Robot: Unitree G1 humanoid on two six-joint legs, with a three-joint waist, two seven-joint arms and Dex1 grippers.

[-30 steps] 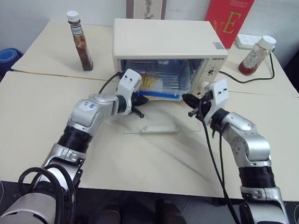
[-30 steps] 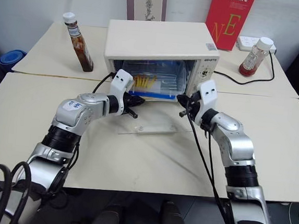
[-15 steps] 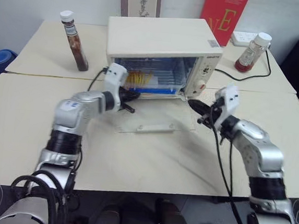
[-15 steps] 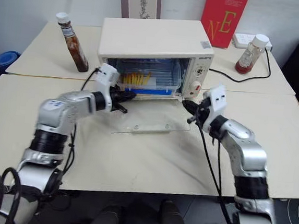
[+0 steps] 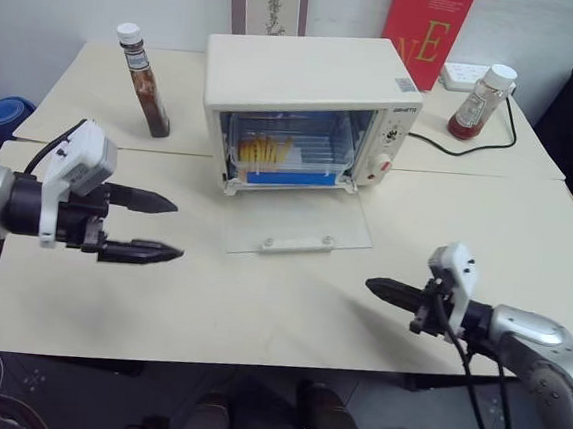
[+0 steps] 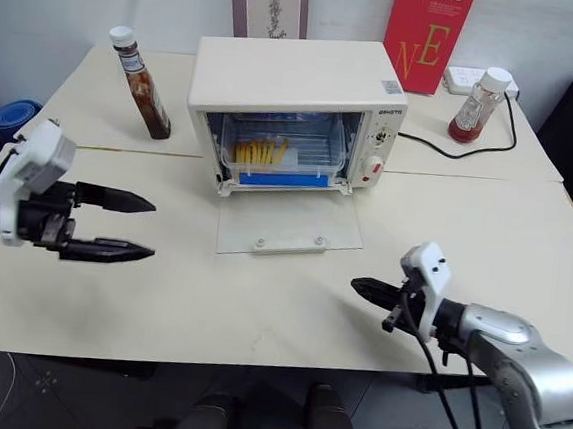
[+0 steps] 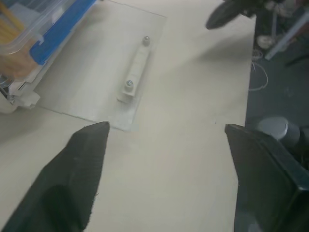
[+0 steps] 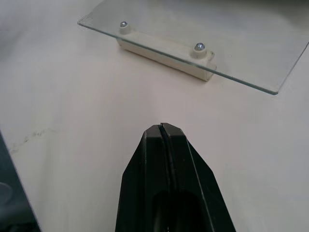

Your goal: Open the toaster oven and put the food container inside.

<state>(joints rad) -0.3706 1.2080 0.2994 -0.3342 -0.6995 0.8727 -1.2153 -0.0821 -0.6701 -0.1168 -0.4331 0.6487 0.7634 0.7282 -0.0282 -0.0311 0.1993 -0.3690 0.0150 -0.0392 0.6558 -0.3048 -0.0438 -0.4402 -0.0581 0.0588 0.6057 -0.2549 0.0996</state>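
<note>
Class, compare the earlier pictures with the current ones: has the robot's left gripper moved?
Yes. The left gripper has pulled away from the toaster oven, back toward the table's near left edge, and its fingers now stand open.

toaster oven (image 6: 298, 85) mouth filled by food container (image 6: 276, 158); lowered glass door (image 6: 286, 222) fronting it
</note>
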